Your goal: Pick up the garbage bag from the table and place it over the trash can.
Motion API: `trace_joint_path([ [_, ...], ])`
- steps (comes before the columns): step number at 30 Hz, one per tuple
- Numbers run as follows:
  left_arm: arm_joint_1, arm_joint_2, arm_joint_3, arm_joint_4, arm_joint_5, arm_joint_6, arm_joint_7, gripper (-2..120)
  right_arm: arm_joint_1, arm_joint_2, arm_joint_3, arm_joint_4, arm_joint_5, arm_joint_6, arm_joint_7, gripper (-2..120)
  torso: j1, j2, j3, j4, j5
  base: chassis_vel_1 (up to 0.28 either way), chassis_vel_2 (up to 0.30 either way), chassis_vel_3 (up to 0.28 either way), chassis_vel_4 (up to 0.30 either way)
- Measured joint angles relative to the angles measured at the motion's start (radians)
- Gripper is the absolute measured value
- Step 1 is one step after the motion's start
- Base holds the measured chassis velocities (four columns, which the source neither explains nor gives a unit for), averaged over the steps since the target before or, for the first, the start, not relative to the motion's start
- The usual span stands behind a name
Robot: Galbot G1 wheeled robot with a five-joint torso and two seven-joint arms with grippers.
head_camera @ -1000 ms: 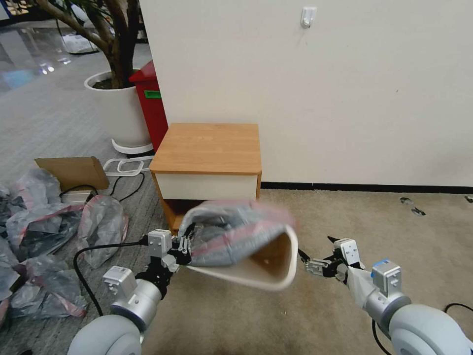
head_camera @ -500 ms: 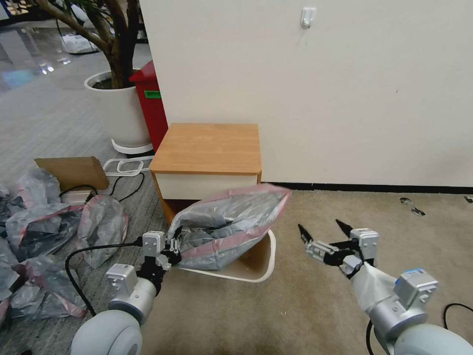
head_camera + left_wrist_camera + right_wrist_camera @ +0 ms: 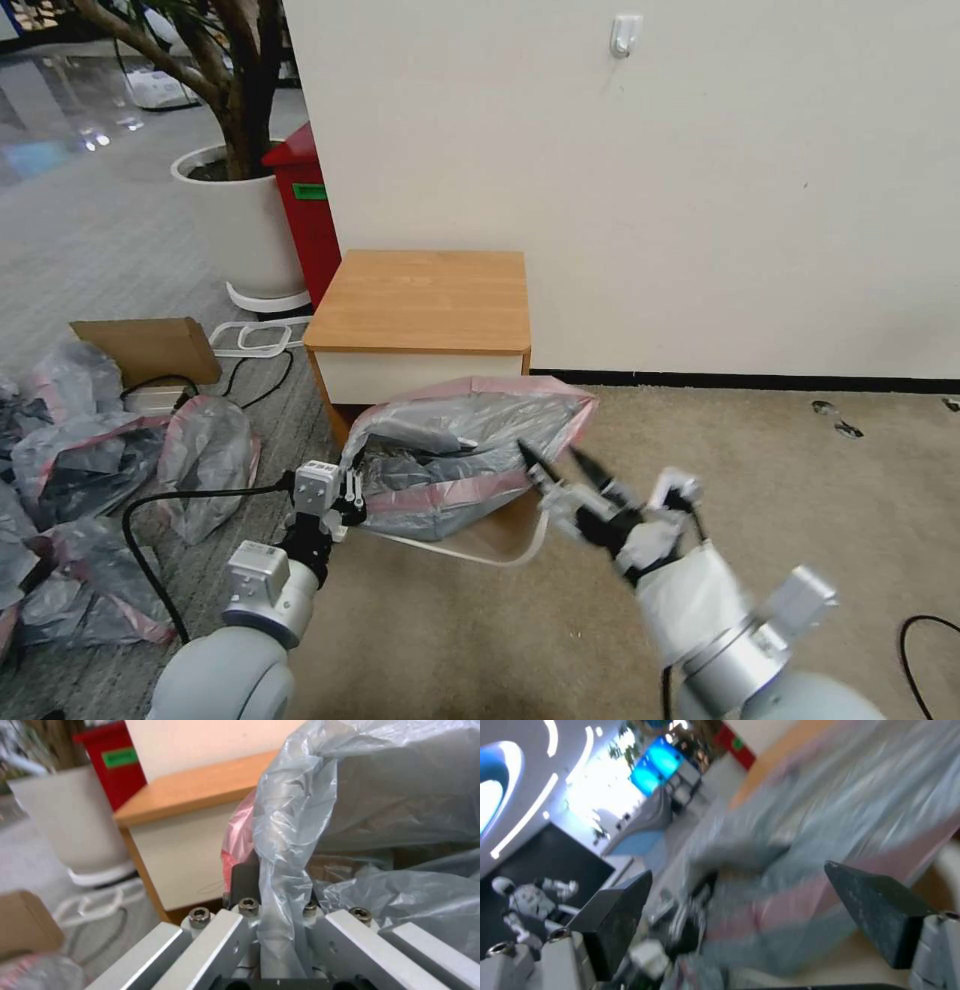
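Your garbage bag [image 3: 470, 450] lies bunched over the trash can [image 3: 510, 535], on the carpet in front of the table [image 3: 420, 300]. Your left claw [image 3: 350, 497] is clamped on the bag's near-left edge. Your right claw [image 3: 552, 462] is spread wide at the bag's near-right side, holding nothing.

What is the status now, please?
Left gripper shut on garbage bag. Right gripper open at bag's front. Bag bunched over trash can. Nothing in the way.

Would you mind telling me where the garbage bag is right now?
In the head view, the garbage bag sits over the trash can in front of the table, pinched by the left gripper.
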Motion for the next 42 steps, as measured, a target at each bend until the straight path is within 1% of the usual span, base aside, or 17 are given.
trace_joint_path([
  [2, 0.008, -0.005, 0.004, 0.004, 0.040, -0.022, -0.001, 0, -0.003, 0.016, -0.042, -0.010, -0.040, -0.015, 0.019, 92, 0.000, 0.000, 0.000, 0.0000, -0.0002, 0.000, 0.000, 0.000, 0.000],
  [3, 0.008, -0.005, 0.004, 0.004, 0.040, -0.022, -0.001, 0, -0.003, 0.016, -0.042, -0.010, -0.040, -0.015, 0.019, 92, 0.000, 0.000, 0.000, 0.0000, -0.0002, 0.000, 0.000, 0.000, 0.000],
  [5, 0.025, -0.011, 0.009, 0.007, 0.083, -0.046, -0.004, 0, 0.007, 0.048, -0.105, -0.046, -0.078, -0.061, 0.093, 98, 0.000, 0.000, 0.000, 0.0001, -0.0001, 0.000, 0.000, 0.000, 0.000],
  [7, 0.036, -0.015, 0.011, 0.007, 0.094, -0.054, -0.006, 0, 0.019, 0.078, -0.127, -0.068, -0.075, -0.082, 0.139, 99, 0.000, 0.000, 0.000, 0.0002, 0.0001, 0.000, 0.000, 0.000, 0.000],
  [8, 0.036, -0.015, 0.011, 0.007, 0.094, -0.054, -0.006, 0, 0.019, 0.078, -0.127, -0.068, -0.075, -0.082, 0.139, 99, 0.000, 0.000, 0.000, 0.0002, 0.0001, 0.000, 0.000, 0.000, 0.000],
  [11, 0.043, -0.023, 0.011, 0.007, 0.099, -0.061, -0.012, 0, 0.039, 0.124, -0.131, -0.092, -0.051, -0.103, 0.191, 99, 0.000, 0.000, 0.000, 0.0001, 0.0000, 0.000, 0.000, 0.000, 0.000],
  [12, 0.043, -0.023, 0.011, 0.007, 0.099, -0.061, -0.012, 0, 0.039, 0.124, -0.131, -0.092, -0.051, -0.103, 0.191, 99, 0.000, 0.000, 0.000, 0.0001, 0.0000, 0.000, 0.000, 0.000, 0.000],
  [14, 0.047, -0.031, 0.014, 0.009, 0.106, -0.068, -0.014, 0, 0.053, 0.161, -0.131, -0.109, -0.032, -0.114, 0.229, 100, 0.000, 0.000, 0.000, 0.0001, 0.0000, 0.000, 0.000, 0.000, 0.000],
  [16, 0.049, -0.032, 0.014, 0.009, 0.108, -0.069, -0.014, 0, 0.056, 0.169, -0.131, -0.112, -0.028, -0.118, 0.239, 99, 0.000, 0.000, 0.000, 0.0000, 0.0000, 0.000, 0.000, 0.000, 0.000],
  [18, 0.054, -0.036, 0.017, 0.011, 0.113, -0.076, -0.015, 0, 0.070, 0.195, -0.131, -0.130, -0.011, -0.125, 0.272, 99, 0.000, 0.000, 0.000, 0.0001, 0.0001, 0.000, 0.000, 0.000, 0.000],
  [21, 0.055, -0.037, 0.017, 0.014, 0.113, -0.078, -0.015, 0, 0.075, 0.200, -0.131, -0.142, -0.026, -0.122, 0.271, 99, 0.000, 0.000, 0.000, 0.0002, 0.0000, 0.000, 0.000, 0.000, 0.000],
  [23, 0.054, -0.037, 0.014, 0.021, 0.113, -0.078, -0.017, 0, 0.068, 0.186, -0.126, -0.147, -0.065, -0.110, 0.236, 100, 0.000, 0.000, 0.000, 0.0000, 0.0002, 0.000, 0.000, 0.000, 0.000],
  [28, 0.055, -0.040, 0.012, 0.022, 0.110, -0.083, -0.019, 0, 0.072, 0.185, -0.108, -0.130, 0.004, -0.136, 0.251, 100, 0.000, 0.000, 0.000, 0.0000, 0.0002, 0.000, 0.000, 0.000, 0.000],
  [31, 0.055, -0.043, 0.012, 0.023, 0.110, -0.086, -0.019, 0, 0.084, 0.207, -0.112, -0.147, 0.001, -0.125, 0.248, 100, 0.000, 0.000, 0.000, 0.0001, 0.0003, 0.000, 0.000, 0.000, 0.000],
  [34, 0.054, -0.040, 0.012, 0.026, 0.109, -0.086, -0.020, 0, 0.085, 0.209, -0.112, -0.149, -0.011, -0.120, 0.237, 100, 0.000, 0.000, 0.000, 0.0001, 0.0001, 0.000, 0.000, 0.000, 0.000],
  [38, 0.053, -0.038, 0.011, 0.025, 0.108, -0.086, -0.020, 0, 0.086, 0.210, -0.113, -0.140, 0.015, -0.129, 0.252, 100, 0.000, 0.000, 0.000, 0.0000, 0.0001, 0.000, 0.000, 0.000, 0.000],
  [42, 0.059, -0.039, 0.013, 0.016, 0.112, -0.095, -0.020, 0, 0.113, 0.245, -0.117, -0.159, 0.050, -0.135, 0.294, 100, 0.000, 0.000, 0.000, 0.0000, 0.0001, 0.000, 0.000, 0.000, 0.000],
])
